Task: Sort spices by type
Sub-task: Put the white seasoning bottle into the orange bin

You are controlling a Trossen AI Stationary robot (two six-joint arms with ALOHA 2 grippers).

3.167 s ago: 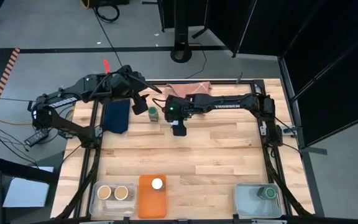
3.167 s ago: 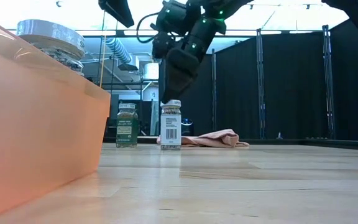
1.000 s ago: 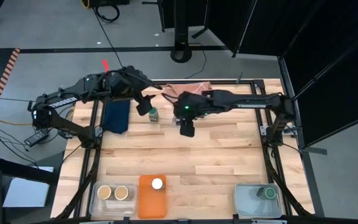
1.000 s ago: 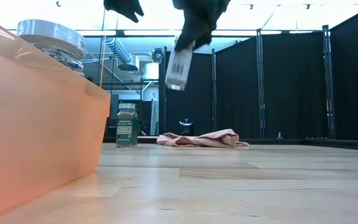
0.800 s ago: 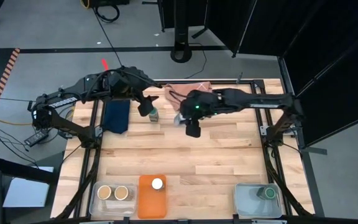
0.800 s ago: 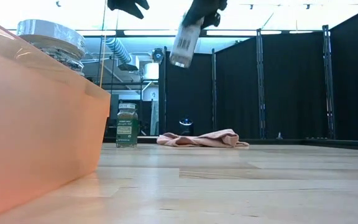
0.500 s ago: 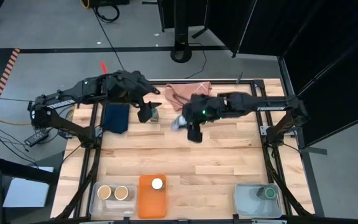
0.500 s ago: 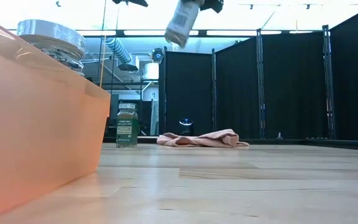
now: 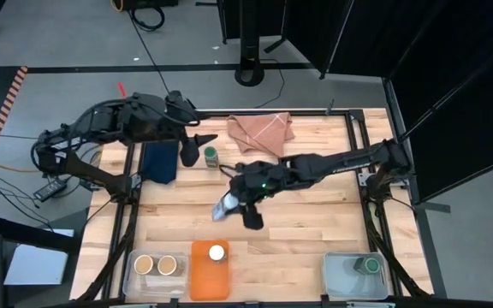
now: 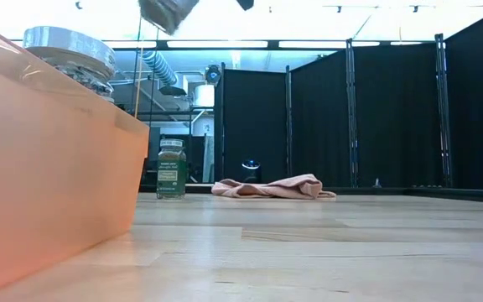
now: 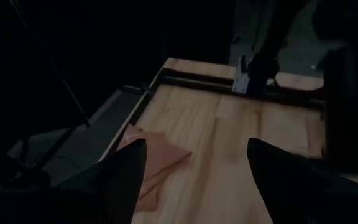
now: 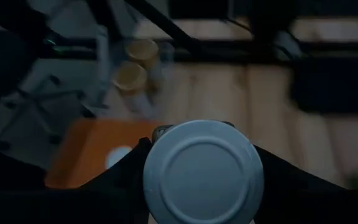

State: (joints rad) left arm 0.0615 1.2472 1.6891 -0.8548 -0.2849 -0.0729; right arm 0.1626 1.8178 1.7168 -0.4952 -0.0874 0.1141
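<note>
My right gripper (image 9: 231, 206) is over the middle of the table, shut on a white-lidded spice jar (image 12: 202, 172), which shows blurred at the top of the low view (image 10: 168, 10). A second white-lidded jar (image 9: 217, 252) stands in the orange bin (image 9: 205, 278). Two tan-lidded jars (image 9: 145, 264) (image 9: 168, 265) stand in the clear bin at near left. One green-lidded jar (image 9: 368, 266) is in the clear bin at near right, the other (image 9: 210, 156) stands on the table by the far edge. My left gripper (image 9: 197, 145) hangs open just left of that jar. My right gripper has the white-lidded jar pinched between its two fingers (image 12: 126, 174), one on each side of the body just below the lid (image 12: 202, 172). The lid faces back toward the wrist. The jar (image 9: 225, 208) is lifted clear of the table and tilted.
A pink folded cloth (image 9: 262, 130) lies at the far edge and a dark blue cloth (image 9: 161, 161) at far left, under my left arm. The three bins line the near edge. Bare wood lies between the bins and the far jar.
My right gripper has carried the white-lidded jar from near the pink cloth toward the near edge and leftward, toward the orange bin, rising out of the low view's top; the jar has tipped. My left arm has drawn back slightly to the left of the green-lidded jar.
</note>
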